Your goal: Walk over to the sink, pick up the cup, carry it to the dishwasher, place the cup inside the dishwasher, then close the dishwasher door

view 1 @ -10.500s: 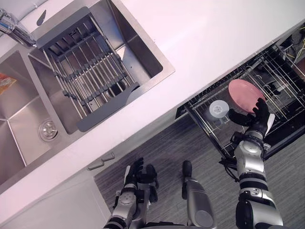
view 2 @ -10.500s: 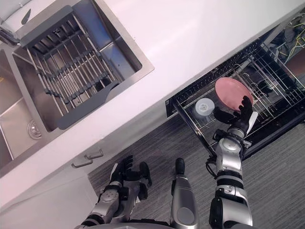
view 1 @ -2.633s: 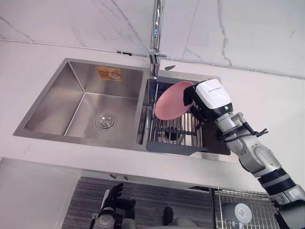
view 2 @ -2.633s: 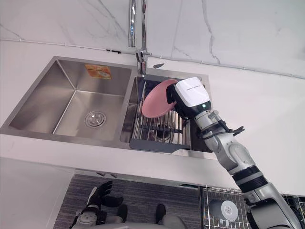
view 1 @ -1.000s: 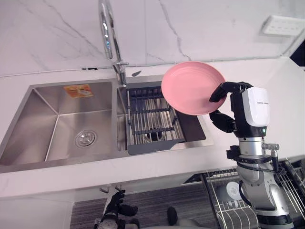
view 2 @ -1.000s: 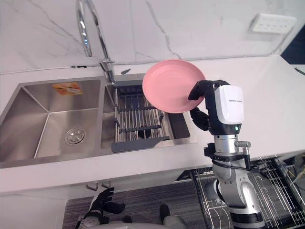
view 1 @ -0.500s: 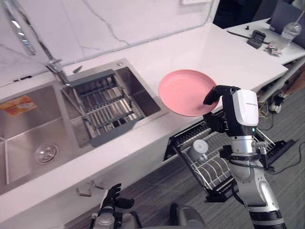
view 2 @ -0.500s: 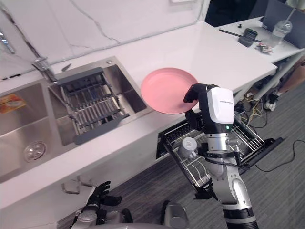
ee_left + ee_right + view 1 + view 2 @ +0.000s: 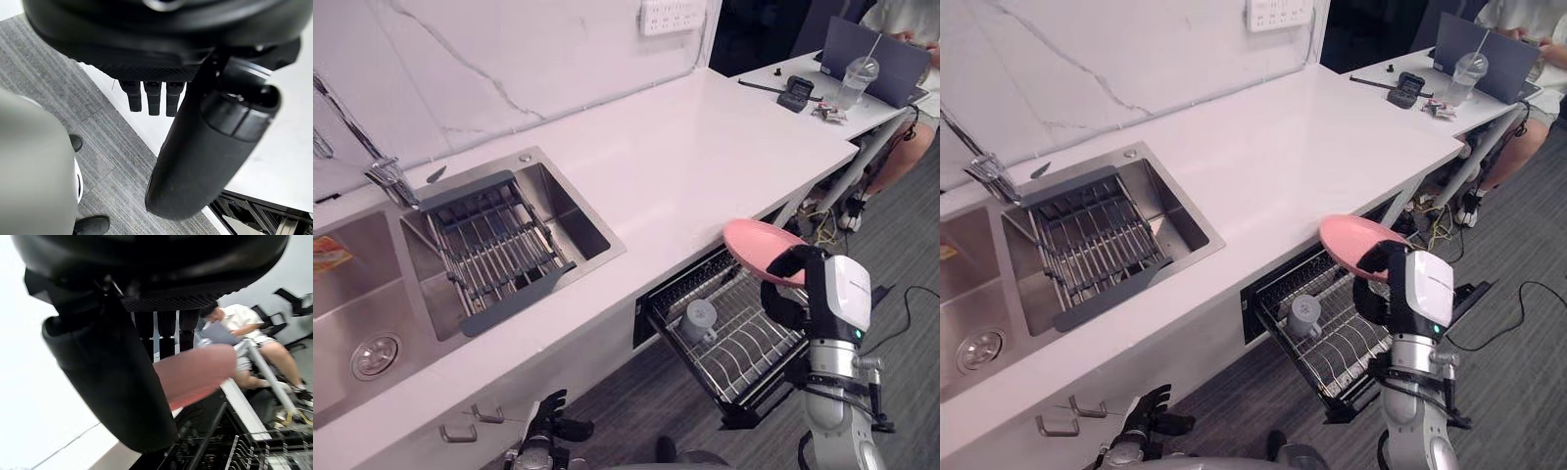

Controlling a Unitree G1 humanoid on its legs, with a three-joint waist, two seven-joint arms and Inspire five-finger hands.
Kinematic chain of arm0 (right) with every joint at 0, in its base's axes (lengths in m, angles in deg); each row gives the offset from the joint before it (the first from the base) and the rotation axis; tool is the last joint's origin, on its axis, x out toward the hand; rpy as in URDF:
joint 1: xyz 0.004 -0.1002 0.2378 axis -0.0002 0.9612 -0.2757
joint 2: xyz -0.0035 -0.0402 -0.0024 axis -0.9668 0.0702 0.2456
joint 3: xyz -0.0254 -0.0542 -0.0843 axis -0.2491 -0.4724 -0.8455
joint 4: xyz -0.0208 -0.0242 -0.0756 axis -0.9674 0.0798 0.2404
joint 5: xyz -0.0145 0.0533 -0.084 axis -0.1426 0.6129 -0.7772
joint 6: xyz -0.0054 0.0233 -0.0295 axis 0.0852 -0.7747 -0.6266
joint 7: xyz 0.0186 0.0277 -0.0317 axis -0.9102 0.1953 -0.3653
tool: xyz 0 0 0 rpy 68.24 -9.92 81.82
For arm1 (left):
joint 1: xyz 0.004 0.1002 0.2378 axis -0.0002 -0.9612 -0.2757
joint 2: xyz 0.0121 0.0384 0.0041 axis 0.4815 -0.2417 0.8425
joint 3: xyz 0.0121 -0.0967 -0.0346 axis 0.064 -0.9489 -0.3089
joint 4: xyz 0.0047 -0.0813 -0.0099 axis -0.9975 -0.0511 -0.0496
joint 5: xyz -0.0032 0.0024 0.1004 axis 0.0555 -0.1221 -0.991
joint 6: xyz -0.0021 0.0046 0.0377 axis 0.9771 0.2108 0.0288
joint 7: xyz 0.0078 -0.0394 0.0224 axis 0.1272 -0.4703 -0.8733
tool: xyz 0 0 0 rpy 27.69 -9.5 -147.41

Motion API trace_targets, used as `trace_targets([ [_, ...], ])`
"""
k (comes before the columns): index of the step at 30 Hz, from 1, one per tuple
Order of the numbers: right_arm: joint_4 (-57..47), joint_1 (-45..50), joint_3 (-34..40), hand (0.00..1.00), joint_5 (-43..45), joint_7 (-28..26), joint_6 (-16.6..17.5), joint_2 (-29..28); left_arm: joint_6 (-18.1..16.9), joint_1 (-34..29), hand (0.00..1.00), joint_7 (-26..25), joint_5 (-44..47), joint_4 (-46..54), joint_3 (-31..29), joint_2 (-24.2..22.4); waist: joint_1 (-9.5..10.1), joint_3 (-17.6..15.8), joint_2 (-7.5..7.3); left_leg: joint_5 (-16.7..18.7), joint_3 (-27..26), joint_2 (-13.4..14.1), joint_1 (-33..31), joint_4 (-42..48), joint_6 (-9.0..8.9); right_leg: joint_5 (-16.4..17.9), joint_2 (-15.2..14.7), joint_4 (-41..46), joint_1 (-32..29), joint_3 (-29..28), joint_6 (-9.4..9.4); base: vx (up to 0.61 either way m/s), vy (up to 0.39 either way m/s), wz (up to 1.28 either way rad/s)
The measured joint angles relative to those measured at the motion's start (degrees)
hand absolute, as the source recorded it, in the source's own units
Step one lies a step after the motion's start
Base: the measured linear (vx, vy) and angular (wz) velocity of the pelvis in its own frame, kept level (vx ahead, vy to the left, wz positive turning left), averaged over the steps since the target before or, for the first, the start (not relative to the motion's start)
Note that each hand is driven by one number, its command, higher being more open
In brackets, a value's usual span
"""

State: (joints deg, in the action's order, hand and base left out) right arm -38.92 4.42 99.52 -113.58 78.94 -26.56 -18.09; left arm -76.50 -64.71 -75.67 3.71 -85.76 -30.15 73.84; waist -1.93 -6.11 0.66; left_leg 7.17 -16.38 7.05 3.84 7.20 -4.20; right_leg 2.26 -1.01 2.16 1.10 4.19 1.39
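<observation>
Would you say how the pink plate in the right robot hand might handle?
The pink plate looks rigid: pinched at one edge by the right robot hand, it holds its shape. Its smooth surface may slip in that edge grip. It probably isn't heavy, since one hand carries it.

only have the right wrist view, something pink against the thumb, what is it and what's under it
Observer: A pink plate, gripped at its rim by the right robot hand, above the pulled-out dishwasher rack.
Operator: anything in that rack yet
Observer: One grey cup, at the rack's end nearer the sink.
Operator: left robot hand doing anything
Observer: The left robot hand hangs low above the floor, fingers relaxed, holding nothing.
</observation>
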Motion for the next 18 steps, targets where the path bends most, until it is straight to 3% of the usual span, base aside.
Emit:
trace_targets([
  [15,7.5,-0.1,6.4,0.3,3.6,0.8,-1.0,-1.7,0.0,-0.2,0.9,0.5,-0.1,-0.3,0.1,-0.7,-0.37,0.0,1.94,-1.9,2.3,-2.0,0.6,-3.2,0.98,-1.8,-1.1,-3.3,1.8,2.2,0.42,-0.03,0.007,0.08],
  [18,7.9,-0.9,8.9,0.3,3.6,1.3,-1.3,-1.5,-0.4,-0.2,0.9,0.6,-0.1,0.0,0.7,-0.9,-0.49,-0.9,3.58,-2.1,2.5,-2.2,0.4,-3.4,1.22,-2.0,-1.3,-3.3,1.6,2.2,0.47,-0.02,0.006,0.01],
])
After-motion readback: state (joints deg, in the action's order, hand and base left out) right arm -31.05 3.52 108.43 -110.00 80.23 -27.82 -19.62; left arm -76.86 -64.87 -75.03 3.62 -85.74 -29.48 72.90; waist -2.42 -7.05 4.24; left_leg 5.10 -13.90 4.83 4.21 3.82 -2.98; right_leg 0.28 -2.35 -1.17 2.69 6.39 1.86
